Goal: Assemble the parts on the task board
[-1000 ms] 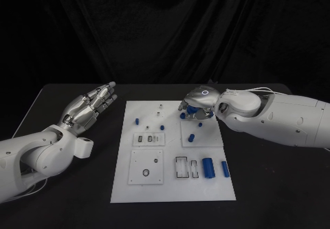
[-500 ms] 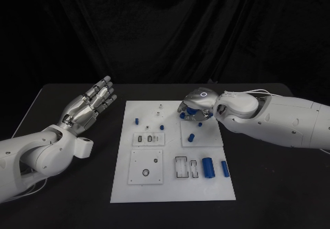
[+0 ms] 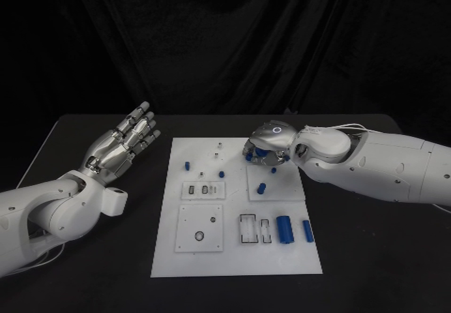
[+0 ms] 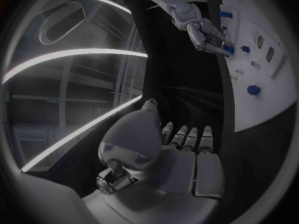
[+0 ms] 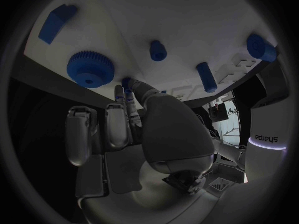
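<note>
The right hand (image 3: pixel 267 145) pinches a small blue part (image 5: pixel 126 83) at its fingers' tips; likely light, rigid, slippery plastic, best held across its sides. The left hand (image 3: pixel 122 145) hovers, fingers spread.

White rounded arms; silver segmented robot hands (image 3: pixel 122 145) (image 3: pixel 266 145); white cables at right wrist.

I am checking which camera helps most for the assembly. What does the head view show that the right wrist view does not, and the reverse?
Head view alone: the left hand, raised with fingers apart beside the task board, and two large blue cylinders near the board's front.

Right wrist view alone: a blue gear lying on the board, close to the fingers.

Both: the right hand over the board's far end, and small blue parts.
</note>
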